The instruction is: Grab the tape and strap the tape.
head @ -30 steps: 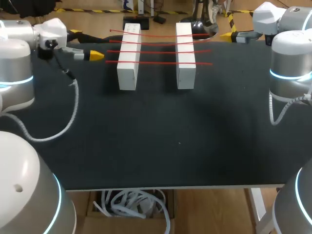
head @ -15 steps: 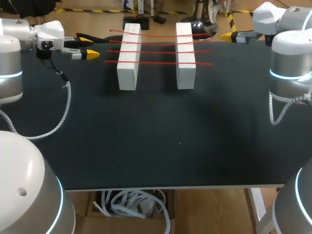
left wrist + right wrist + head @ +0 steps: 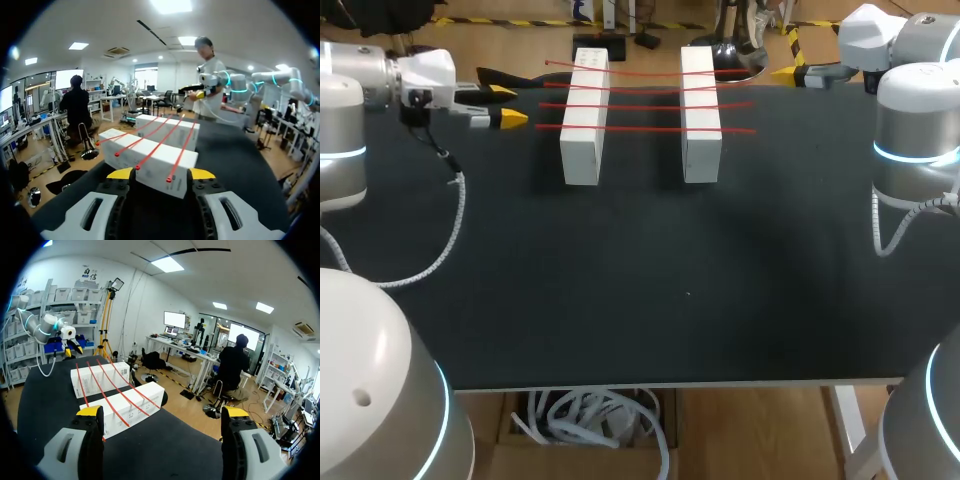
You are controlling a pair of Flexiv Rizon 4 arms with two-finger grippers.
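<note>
Head view: the black tabletop (image 3: 640, 300) carries two white blocks (image 3: 583, 130). Left of them hangs the left end effector (image 3: 513, 105), released; right of them the right end effector (image 3: 788, 73), also released. Red tape (image 3: 640, 129) strips span the blocks, and a skewed pinch could likely snag neighbouring strips.

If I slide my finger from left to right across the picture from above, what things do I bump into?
left arm's fingers → left white box → right white box → right arm's fingers
</note>
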